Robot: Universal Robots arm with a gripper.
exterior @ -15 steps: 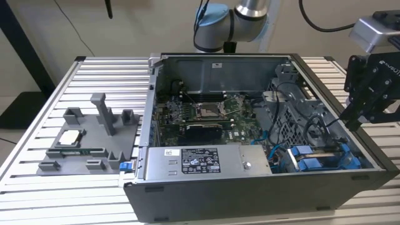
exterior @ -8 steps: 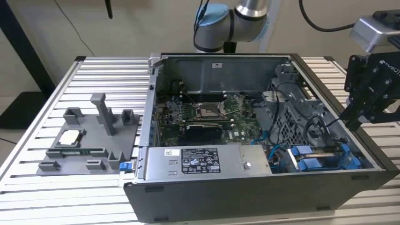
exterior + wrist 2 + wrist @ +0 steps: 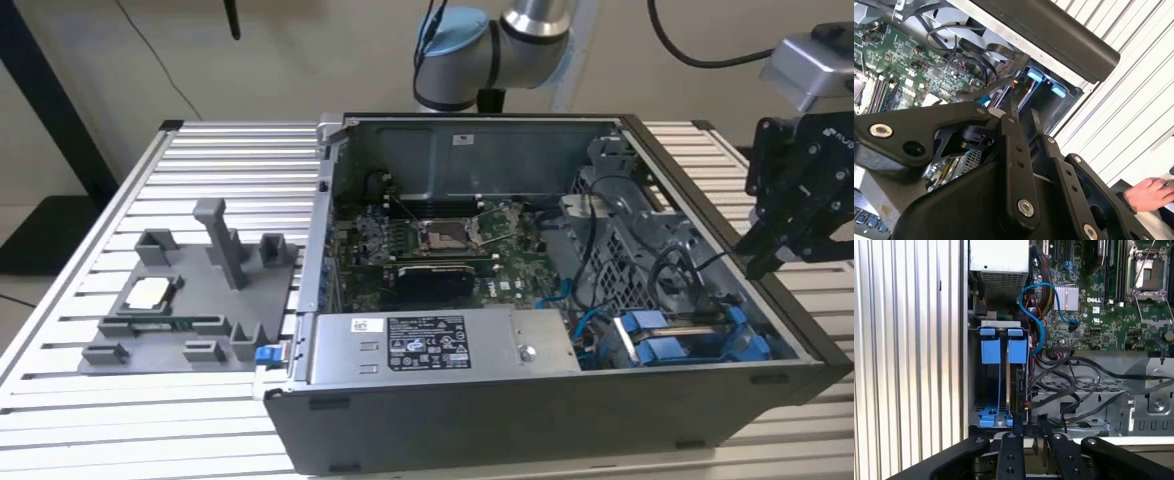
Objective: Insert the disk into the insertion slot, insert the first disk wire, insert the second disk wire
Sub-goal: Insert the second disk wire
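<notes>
Currently, the gripper (image 3: 763, 250) is held outside the open computer case (image 3: 534, 420), above its side wall on the exterior view's right. It is near the corner where the insertion slot (image 3: 694, 345) is set. In both wrist views its fingers (image 3: 1018, 426) are seen drawn close together, parted by a narrow gap, and nothing is gripped between them. They are pointed toward the slot's end and kept apart from it.

In the first wrist view the insertion slot (image 3: 999, 323) is seen as a sheet-metal bay topped by two blue tabs (image 3: 990, 347). It is placed between the case wall and the motherboard (image 3: 1104, 305), just beside the power-supply box (image 3: 427, 345). The disk (image 3: 1016, 385) appears to be seated on edge in the slot, under the tab nearer the motherboard, with its dark narrow side turned to the camera. Red and yellow wires (image 3: 1027, 404) are seen at the end of the disk nearest the gripper, but whether they are plugged in cannot be told. A blue cable (image 3: 1031, 315) is looped from beside the box to the motherboard.

A grey fixture tray (image 3: 200, 300) is laid on the slatted table (image 3: 80, 400), well apart, on the exterior view's left. A person's hand (image 3: 1149, 192) is seen in the second wrist view, well apart from the case.
</notes>
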